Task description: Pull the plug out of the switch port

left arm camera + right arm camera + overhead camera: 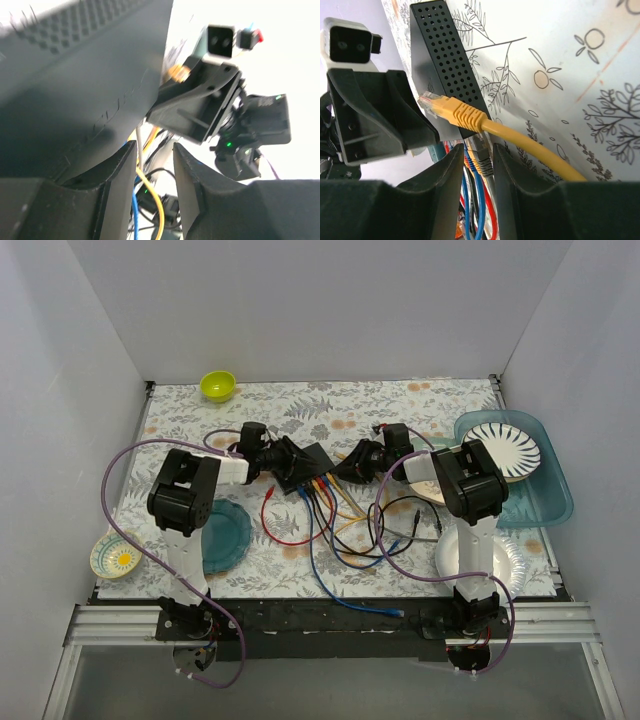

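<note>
The black switch (305, 465) lies tilted at mid-table with several coloured cables running from its near edge. My left gripper (272, 457) reaches over it from the left. In the left wrist view the switch (75, 75) lies against the outside of the left finger, and the left gripper (155, 150) is slightly open and empty. My right gripper (352, 465) is at the switch's right. A yellow plug (455, 111) lies loose in front of the perforated switch (445, 60). The right gripper (477, 148) is narrowly open, with a grey plug (484, 157) in the gap.
A tangle of cables (340, 530) spreads toward the near edge. There is a teal plate (222, 535) near left, a small bowl (117, 556) far left and a yellow-green bowl (217, 386) at the back. A blue tray (555, 505) holds a striped plate (505, 448). A white plate (485, 560) is near right.
</note>
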Action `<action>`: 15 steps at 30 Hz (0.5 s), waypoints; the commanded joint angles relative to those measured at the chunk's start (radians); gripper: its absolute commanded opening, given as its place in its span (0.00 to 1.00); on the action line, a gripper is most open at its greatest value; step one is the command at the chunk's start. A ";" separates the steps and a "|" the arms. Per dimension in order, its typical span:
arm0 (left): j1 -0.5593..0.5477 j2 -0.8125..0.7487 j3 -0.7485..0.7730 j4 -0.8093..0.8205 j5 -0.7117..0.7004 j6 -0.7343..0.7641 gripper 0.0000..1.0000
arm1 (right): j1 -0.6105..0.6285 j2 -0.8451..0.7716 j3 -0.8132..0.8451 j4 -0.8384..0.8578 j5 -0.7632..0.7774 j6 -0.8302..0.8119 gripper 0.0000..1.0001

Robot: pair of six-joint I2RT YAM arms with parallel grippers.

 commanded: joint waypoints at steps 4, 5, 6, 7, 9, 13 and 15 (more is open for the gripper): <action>0.044 -0.035 0.055 0.025 -0.084 -0.020 0.36 | 0.007 0.002 0.051 -0.133 0.073 -0.122 0.41; 0.046 -0.015 0.081 -0.018 -0.087 -0.003 0.35 | 0.007 -0.003 0.060 -0.176 0.083 -0.138 0.41; 0.044 0.004 0.100 -0.083 -0.082 0.010 0.35 | 0.005 -0.001 0.073 -0.202 0.094 -0.150 0.41; 0.044 0.034 0.109 -0.095 -0.066 0.012 0.35 | 0.007 0.000 0.103 -0.227 0.108 -0.176 0.41; 0.044 0.047 0.097 -0.092 -0.061 0.011 0.34 | 0.007 0.017 0.125 -0.262 0.114 -0.185 0.40; 0.044 0.055 0.054 -0.097 -0.062 0.015 0.34 | 0.005 0.043 0.160 -0.287 0.119 -0.199 0.38; 0.044 0.056 0.040 -0.106 -0.059 0.029 0.34 | 0.005 0.045 0.160 -0.291 0.122 -0.204 0.36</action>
